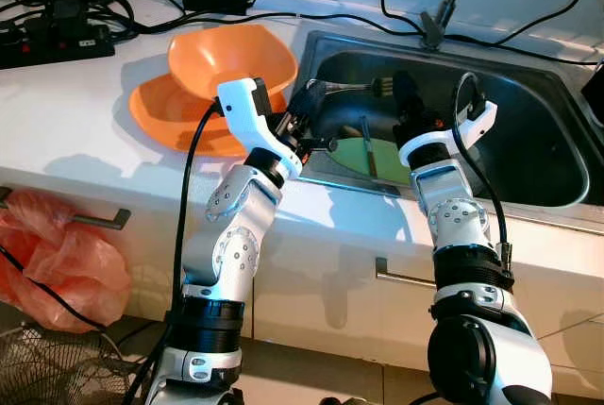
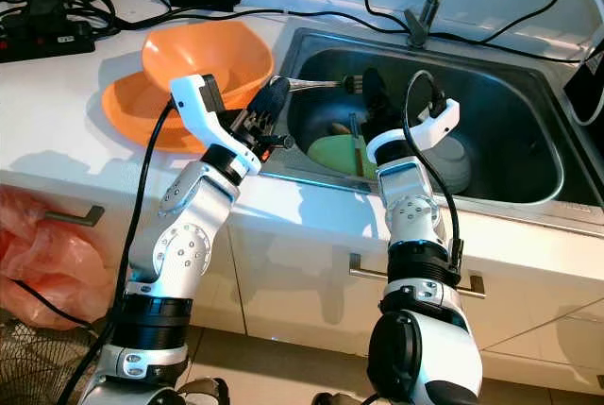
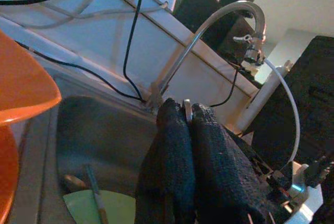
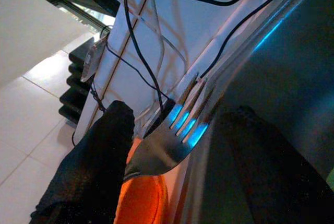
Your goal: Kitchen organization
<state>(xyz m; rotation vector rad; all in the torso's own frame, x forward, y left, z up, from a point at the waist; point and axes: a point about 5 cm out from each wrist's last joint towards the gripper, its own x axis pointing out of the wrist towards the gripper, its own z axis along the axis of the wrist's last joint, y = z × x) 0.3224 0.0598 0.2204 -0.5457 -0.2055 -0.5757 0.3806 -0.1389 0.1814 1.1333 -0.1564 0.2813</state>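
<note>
The left gripper [image 2: 269, 103], the nearer of the two to the camera, is clenching one end of a fork [image 2: 316, 83] over the left rim of the sink [image 2: 528, 199]. The fork's long axis is running toward 3 o'clock, its tines reaching the right gripper [image 2: 366, 89]. That gripper is standing spread, one finger each side of the tines, so the right arm is nearer for a handover. The orange bowls [image 2: 189, 56] are lying at 9 o'clock.

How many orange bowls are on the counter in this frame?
2: one deep orange plastic bowl tilted on top of a flatter orange plastic bowl, both on the white counter left of the steel sink. Others may be hidden.
</note>
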